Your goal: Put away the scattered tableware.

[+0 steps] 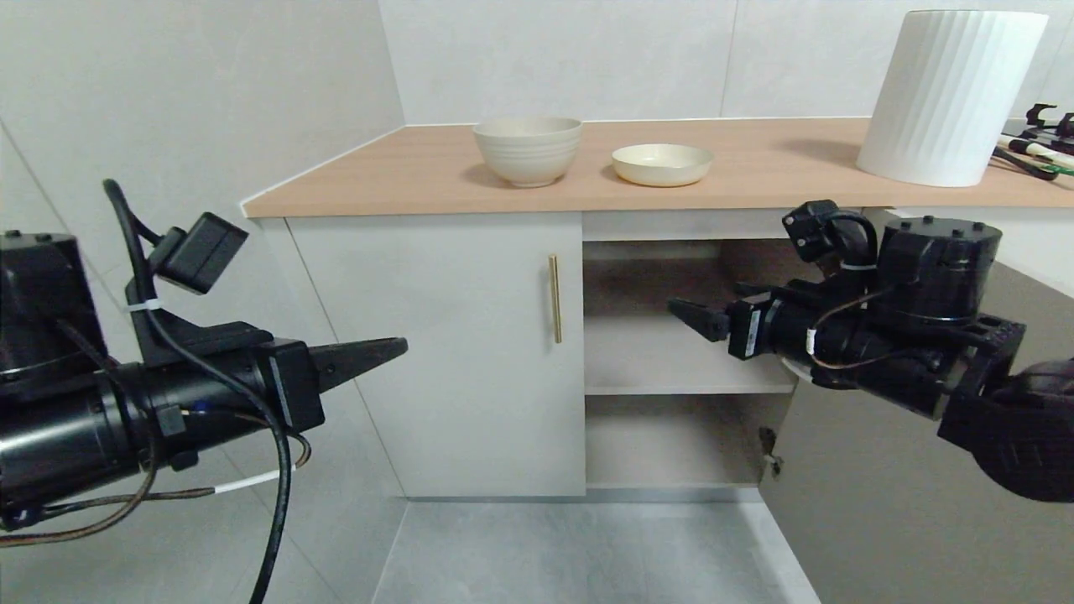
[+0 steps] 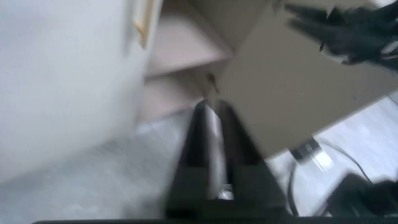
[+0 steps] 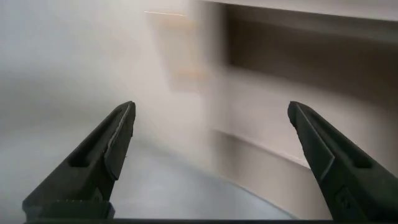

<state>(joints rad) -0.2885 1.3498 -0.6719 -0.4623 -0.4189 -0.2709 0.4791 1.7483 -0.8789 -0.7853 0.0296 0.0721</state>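
Note:
A ribbed cream bowl (image 1: 529, 149) and a shallow cream dish (image 1: 662, 164) stand side by side on the wooden countertop (image 1: 403, 180). Below them the cabinet's right half is open, showing a shelf (image 1: 671, 356). My left gripper (image 1: 394, 346) hangs at the left in front of the closed cabinet door (image 1: 445, 352), its fingers (image 2: 211, 124) slightly apart, holding nothing. My right gripper (image 1: 688, 315) is level with the open compartment, well below the dish. Its fingers (image 3: 102, 155) stand wide apart with nothing between them.
The opened cabinet door (image 1: 881, 486) swings out at the lower right, beside my right arm. A tall white ribbed container (image 1: 948, 96) stands on the counter's right part, with dark tools (image 1: 1036, 147) behind it. A brass handle (image 1: 555, 298) marks the closed door. Grey floor lies below.

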